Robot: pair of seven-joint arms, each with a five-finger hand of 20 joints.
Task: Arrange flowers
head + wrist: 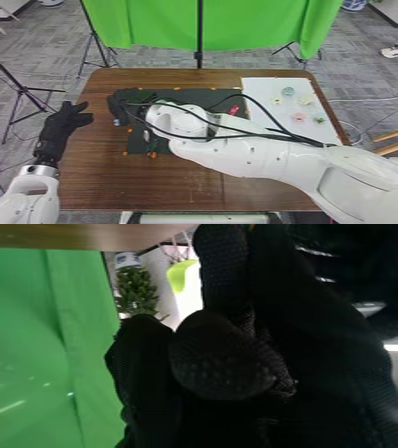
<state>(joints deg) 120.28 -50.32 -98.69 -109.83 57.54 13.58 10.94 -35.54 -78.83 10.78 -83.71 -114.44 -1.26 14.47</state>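
Note:
In the head view, the right hand (121,103) is over the black mat's far left part, partly hidden by its arm and cables. The right wrist view shows its black glove (222,366) close up; what it touches is hidden. The left hand (64,122) stays left of the mat, open and empty. Green stems (152,143) with an orange-red tip lie on the black mat (137,146). A pink-red flower (234,110) is just beyond the right arm. Small pale pink, yellow and green pieces, one a pink piece (298,117), sit on the white board (266,91).
The brown table (178,185) extends around the mat. A small blue item (116,122) is at the mat's left edge. Black cables (258,131) loop over the right arm. A green backdrop (151,25) hangs behind the table.

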